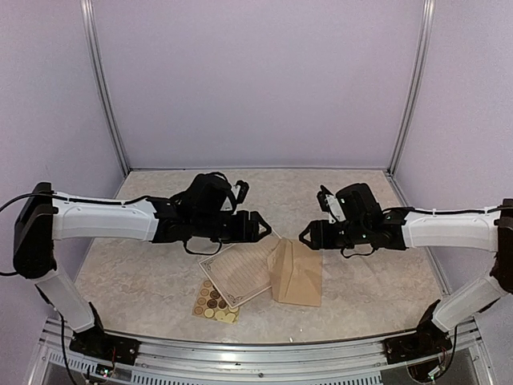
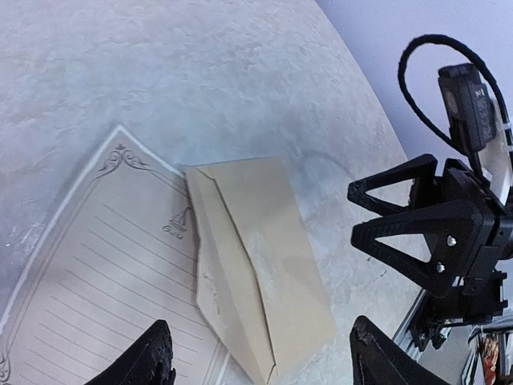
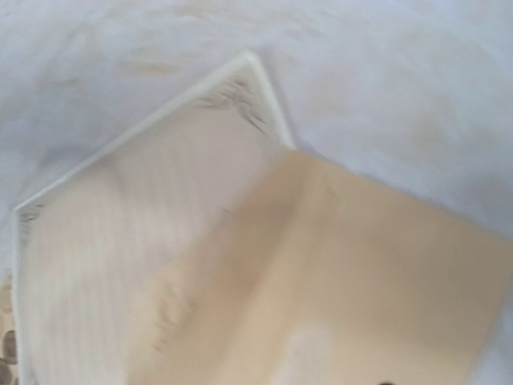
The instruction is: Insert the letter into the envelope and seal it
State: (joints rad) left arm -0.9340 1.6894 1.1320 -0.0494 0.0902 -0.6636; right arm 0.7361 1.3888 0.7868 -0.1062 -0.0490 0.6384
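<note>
One letter, one envelope, one sticker sheet, left fingers apart, right fingers apart

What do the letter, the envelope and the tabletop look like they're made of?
The letter: matte cream paper, probably; printed ruled lines and a dark ornate border, lying flat. The envelope: tan kraft-type paper, dull, with sharp fold creases. The tabletop: smooth and marble-patterned, pale with grey veining; whether stone or a printed laminate can't be told.
</note>
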